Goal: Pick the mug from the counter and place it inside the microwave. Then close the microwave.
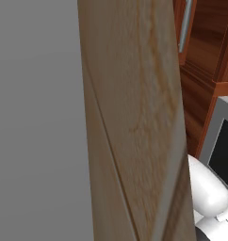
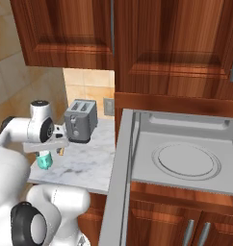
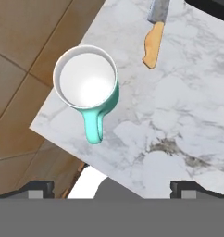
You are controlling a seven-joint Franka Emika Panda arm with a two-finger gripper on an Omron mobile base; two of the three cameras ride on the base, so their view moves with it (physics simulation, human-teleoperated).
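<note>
The teal-green mug (image 3: 86,83) stands upright on the marble counter (image 3: 178,120) near its corner, white inside, its handle (image 3: 93,127) toward the bottom of the hand view. My gripper (image 3: 114,189) hovers above it, open, its two dark fingertips (image 3: 37,187) far apart with nothing between them. From the right base view the mug (image 2: 45,160) sits just under my gripper (image 2: 45,152). The microwave (image 2: 186,144) is to the right with its door (image 2: 119,187) swung open, showing the round turntable plate (image 2: 186,161). A slice of the microwave (image 1: 223,150) shows in the left base view.
A grey toaster (image 2: 81,120) stands behind the mug against the tiled wall. A knife with an orange handle (image 3: 153,44) lies on the counter past the mug. Brown cabinets hang overhead. A pale wooden panel (image 1: 134,122) blocks most of the left base view.
</note>
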